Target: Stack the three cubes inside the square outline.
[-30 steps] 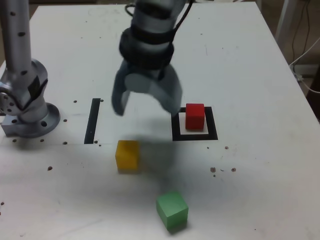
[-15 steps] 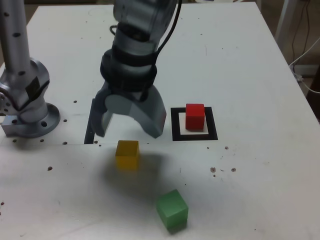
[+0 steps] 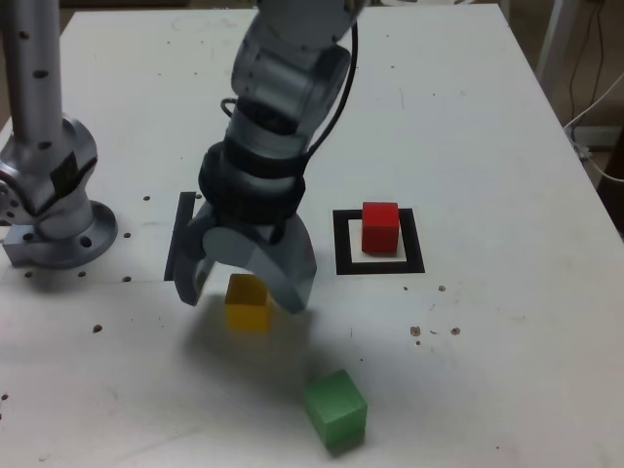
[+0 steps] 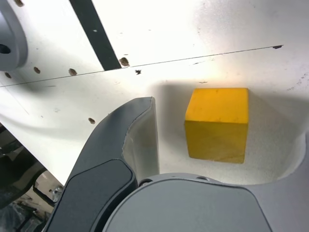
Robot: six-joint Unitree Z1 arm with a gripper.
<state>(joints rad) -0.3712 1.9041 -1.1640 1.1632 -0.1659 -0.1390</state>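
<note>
Looking at the yellow cube [image 4: 217,124]: matte, solid-coloured, small, sitting on the table [image 3: 487,341] between your jaws [image 3: 240,298] in the wrist view. Jaws wide open, released, holding nothing. Red cube [image 3: 380,228] is well apart from them, inside the square outline [image 3: 414,241]; green cube [image 3: 336,408] is also clear of the jaws, on bare table. Both matte too.
</note>
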